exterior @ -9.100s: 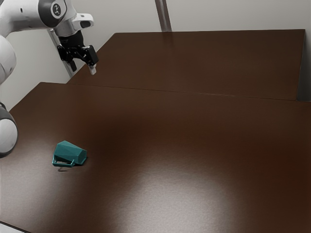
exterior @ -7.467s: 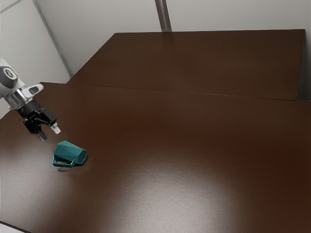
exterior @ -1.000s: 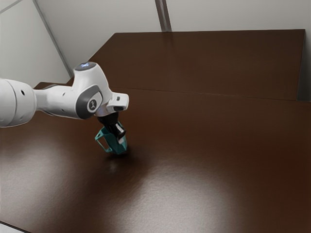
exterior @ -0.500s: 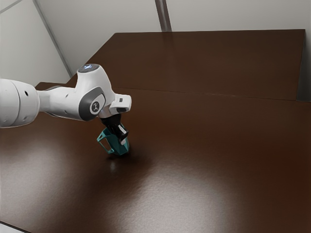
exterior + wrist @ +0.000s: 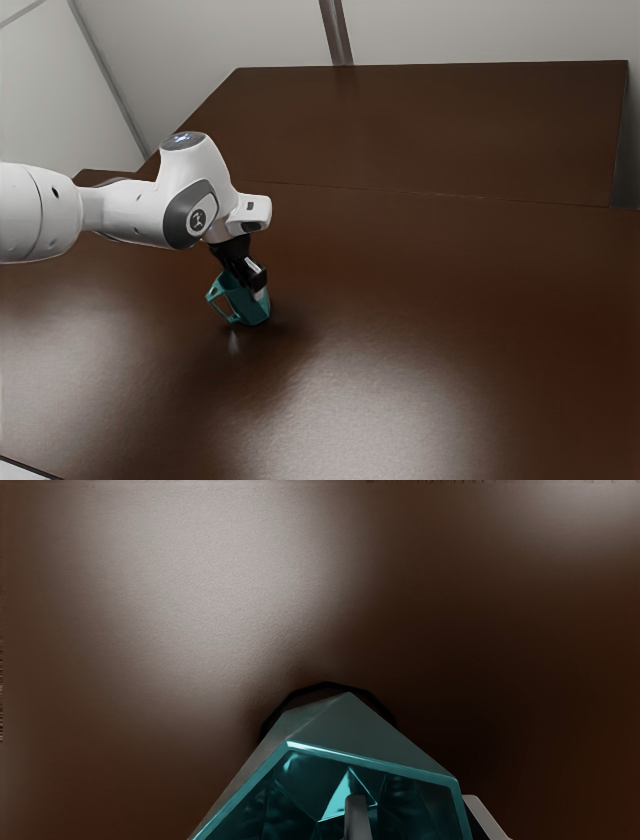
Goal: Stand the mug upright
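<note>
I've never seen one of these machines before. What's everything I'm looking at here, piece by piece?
mug: one, teal, upright at the end effector in the exterior view
brown surfaces: two, dark brown; a near one under the mug, a far one beyond a thin seam
dark arc: one, black, beside the mug in the wrist view, perhaps shadow
walls: at least two, pale grey, behind the brown surfaces
strip: one, brownish, upright on the back wall
robot arm: one, white and grey, entering from the exterior view's left
end effector: one, black, fingers apart, one inside the mug's mouth, one outside
</note>
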Available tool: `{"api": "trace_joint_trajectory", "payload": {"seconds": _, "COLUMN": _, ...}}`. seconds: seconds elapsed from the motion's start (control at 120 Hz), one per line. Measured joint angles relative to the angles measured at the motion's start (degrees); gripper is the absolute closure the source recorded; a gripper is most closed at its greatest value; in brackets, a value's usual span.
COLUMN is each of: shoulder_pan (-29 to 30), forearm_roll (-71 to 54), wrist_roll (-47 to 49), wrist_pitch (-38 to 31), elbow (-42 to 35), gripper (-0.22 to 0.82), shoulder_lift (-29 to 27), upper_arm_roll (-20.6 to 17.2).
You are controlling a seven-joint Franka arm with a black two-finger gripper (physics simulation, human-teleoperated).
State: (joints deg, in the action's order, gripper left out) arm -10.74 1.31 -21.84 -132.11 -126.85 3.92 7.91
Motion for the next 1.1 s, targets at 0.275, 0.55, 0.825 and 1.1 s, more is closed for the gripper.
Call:
{"api": "trace_joint_trajectory", "payload": {"seconds": 0.275, "shoulder_pan": 0.0, "forearm_roll": 0.1, "wrist_roll": -0.1, "wrist_pitch": -0.1, "elbow": 0.0, "gripper": 0.42, "shoulder_lift": 0.0, "upper_arm_roll": 0.0}}
{"api": "trace_joint_trajectory", "payload": {"seconds": 0.55, "shoulder_pan": 0.0, "forearm_roll": 0.1, "wrist_roll": -0.2, "wrist_pitch": -0.1, "elbow": 0.2, "gripper": 0.35, "shoulder_lift": -0.3, "upper_arm_roll": 0.0}}
{"api": "trace_joint_trajectory", "payload": {"seconds": 0.825, "shoulder_pan": 0.0, "forearm_roll": 0.3, "wrist_roll": -0.2, "wrist_pitch": 0.2, "elbow": 0.4, "gripper": 0.33, "shoulder_lift": -2.2, "upper_arm_roll": 0.0}}
{"api": "trace_joint_trajectory", "payload": {"seconds": 1.1, "shoulder_pan": 0.4, "forearm_roll": 0.5, "wrist_roll": -0.2, "wrist_pitch": 0.8, "elbow": 0.4, "gripper": 0.31, "shoulder_lift": -5.1, "upper_arm_roll": -0.5}}
